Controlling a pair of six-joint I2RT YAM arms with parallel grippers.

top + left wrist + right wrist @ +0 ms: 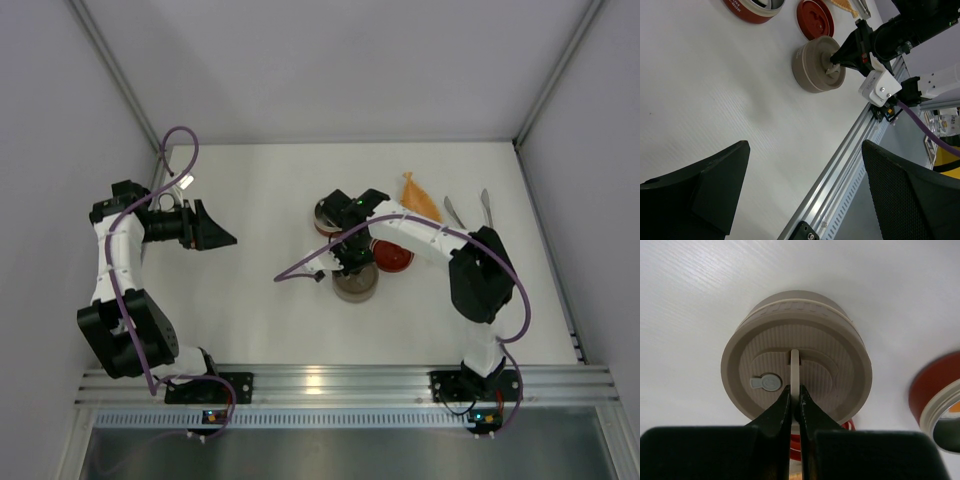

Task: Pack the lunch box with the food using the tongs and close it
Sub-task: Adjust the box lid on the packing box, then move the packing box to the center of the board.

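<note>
right jaws tight on beige lid tab [794,365]; left jaws wide

Silver tongs [453,211] lying flat at the far right, well apart from the tins

Beige ribbed lid [830,370] sits level, thin upright tab pinched by the right gripper [795,401] — red tin [752,10] stands open close by, red lid [392,256] flat next to it.

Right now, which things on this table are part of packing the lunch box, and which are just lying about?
For the job: beige tin, its lid handle pinched in the right gripper; red tin; red lid; tongs.
Just lying about: orange tray.
The food itself I cannot make out.
</note>
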